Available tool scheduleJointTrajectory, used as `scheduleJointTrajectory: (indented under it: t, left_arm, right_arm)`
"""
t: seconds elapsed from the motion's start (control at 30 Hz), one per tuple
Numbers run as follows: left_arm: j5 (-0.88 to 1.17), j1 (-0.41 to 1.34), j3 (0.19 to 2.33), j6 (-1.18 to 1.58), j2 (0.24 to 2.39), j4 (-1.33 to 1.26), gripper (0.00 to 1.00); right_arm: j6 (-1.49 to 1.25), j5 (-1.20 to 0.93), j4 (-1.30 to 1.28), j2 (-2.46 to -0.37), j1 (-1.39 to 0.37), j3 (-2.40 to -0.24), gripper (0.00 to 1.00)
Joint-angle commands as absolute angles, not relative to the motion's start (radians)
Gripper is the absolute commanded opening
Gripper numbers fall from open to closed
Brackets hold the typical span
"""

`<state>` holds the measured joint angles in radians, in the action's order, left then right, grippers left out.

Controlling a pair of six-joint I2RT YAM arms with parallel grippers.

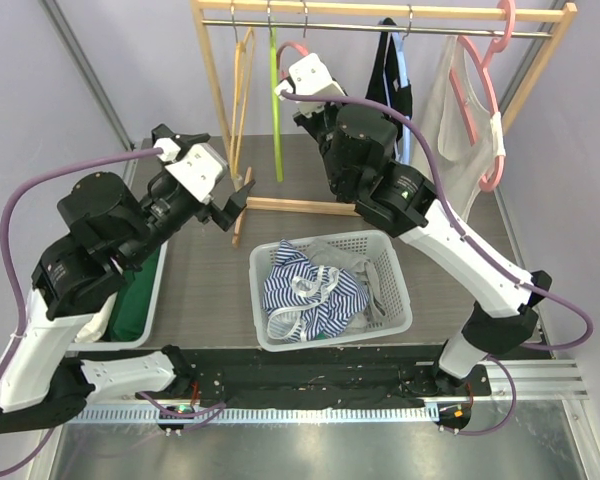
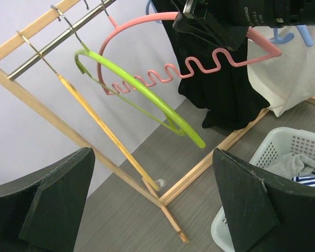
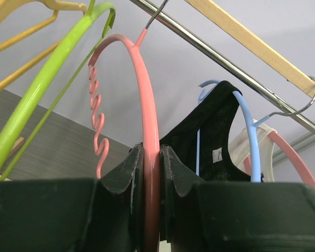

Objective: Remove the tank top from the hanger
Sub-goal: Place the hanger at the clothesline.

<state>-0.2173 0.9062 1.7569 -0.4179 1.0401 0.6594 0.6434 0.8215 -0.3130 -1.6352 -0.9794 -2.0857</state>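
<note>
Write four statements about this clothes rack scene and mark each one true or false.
1. The right gripper is clamped on a bare pink hanger. True.
2. The left gripper holds a green hanger. False: its jaws stand wide open with nothing between them.
3. The black tank top hangs on a blue hanger. True.
4. The white basket is empty. False: striped clothing lies in it.
</note>
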Motion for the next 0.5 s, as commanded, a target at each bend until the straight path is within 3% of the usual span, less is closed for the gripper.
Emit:
scheduleJointTrajectory:
  t: [0.0, 0.03, 0.1, 0.13, 0.2, 0.47]
  left_arm:
    - [-0.219, 0.900, 1.773, -0.374, 1.063, 0.598, 1.00]
    - [-0.218, 0.900, 1.778, -0.367, 1.075, 0.600, 1.00]
    - [-0.216, 0.899, 1.795, -0.351, 1.089, 0.603, 1.00]
    - [-0.213, 0.899, 1.799, -0.348, 1.103, 0.604, 1.00]
    - [-0.209, 0.899, 1.815, -0.347, 1.114, 0.609, 1.00]
    - [-0.190, 0.899, 1.828, -0.357, 1.149, 0.604, 1.00]
  right_arm:
    - [0.569, 0.781, -0.296, -1.589, -0.976, -2.051, 0.04]
    - [0.558, 0.770, -0.304, -1.588, -0.976, -2.043, 0.15]
    - [0.497, 0.723, -0.324, -1.580, -0.976, -2.043, 0.29]
    - [0.476, 0.706, -0.346, -1.577, -0.976, -2.042, 0.45]
    - [0.439, 0.671, -0.374, -1.553, -0.976, -2.040, 0.57]
    - [0.328, 0.653, -0.393, -1.346, -0.974, -1.993, 0.61]
